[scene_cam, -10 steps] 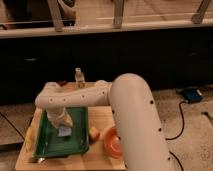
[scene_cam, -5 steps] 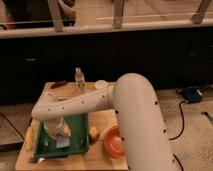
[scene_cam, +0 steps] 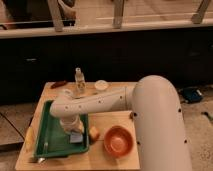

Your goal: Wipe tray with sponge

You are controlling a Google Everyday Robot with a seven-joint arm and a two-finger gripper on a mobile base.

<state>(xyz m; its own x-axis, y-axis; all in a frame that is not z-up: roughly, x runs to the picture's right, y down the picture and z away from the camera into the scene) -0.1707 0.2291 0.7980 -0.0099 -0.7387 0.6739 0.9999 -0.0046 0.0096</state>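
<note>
The green tray (scene_cam: 50, 142) lies on the left half of the wooden table (scene_cam: 107, 122). My white arm reaches from the right across the table and bends down into the tray. My gripper (scene_cam: 73, 129) points down over the tray's right part, near its right rim. It is shut on the light-blue sponge (scene_cam: 76, 137), which presses on the tray floor. The gripper's body hides the top of the sponge.
A yellow-orange block (scene_cam: 94, 133) lies just outside the tray's right rim. An orange bowl (scene_cam: 118, 141) stands to its right. A clear bottle (scene_cam: 79, 81), a white round lid (scene_cam: 101, 85) and a dark red object (scene_cam: 58, 84) stand at the back. A yellow item (scene_cam: 30, 138) lies at the table's left edge.
My gripper has moved with the sponge from the middle of the tray toward its right rim. The arm's elbow has shifted right.
</note>
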